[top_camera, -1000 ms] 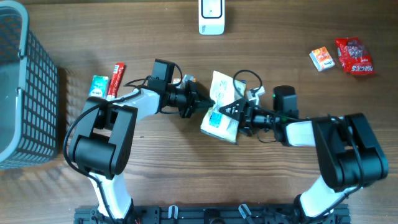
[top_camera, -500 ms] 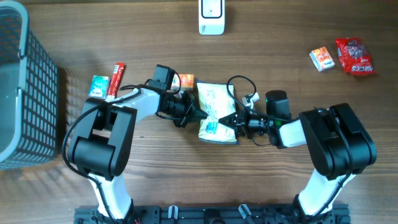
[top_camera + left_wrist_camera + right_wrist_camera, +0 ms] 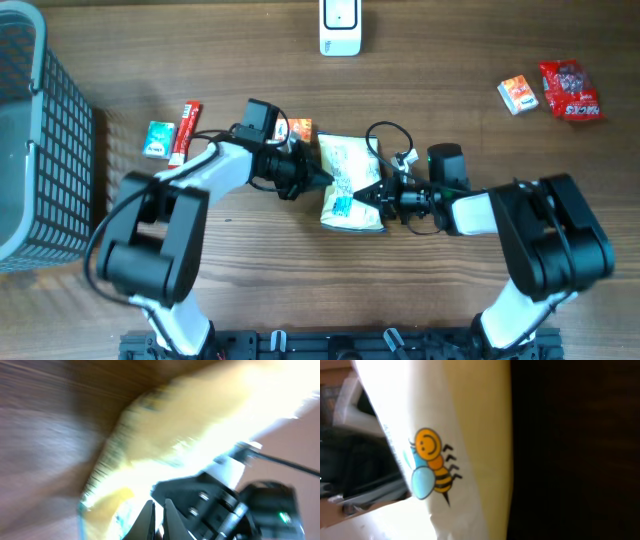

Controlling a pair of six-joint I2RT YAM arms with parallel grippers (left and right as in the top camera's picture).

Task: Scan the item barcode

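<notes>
The item is a white and yellow snack bag (image 3: 347, 182) in the middle of the table, with a bee printed on it (image 3: 432, 467). My left gripper (image 3: 322, 180) meets its left edge. In the left wrist view the fingers (image 3: 160, 512) stand shut on the bag's thin edge (image 3: 150, 450). My right gripper (image 3: 378, 192) is shut on the bag's right edge. Its fingers are hidden in the right wrist view, where the bag (image 3: 470, 435) fills much of the frame. A white scanner (image 3: 340, 27) stands at the table's far edge. No barcode shows.
A grey mesh basket (image 3: 30, 140) stands at the left edge. A green packet (image 3: 158, 138), a red stick (image 3: 186, 130) and an orange packet (image 3: 298, 130) lie near the left arm. An orange box (image 3: 518, 94) and a red packet (image 3: 570, 90) lie at the far right.
The bag has shifted left and down and turned from tilted to nearly straight. My right gripper went from open to shut on its right edge. In the last half second my left arm began to move.
</notes>
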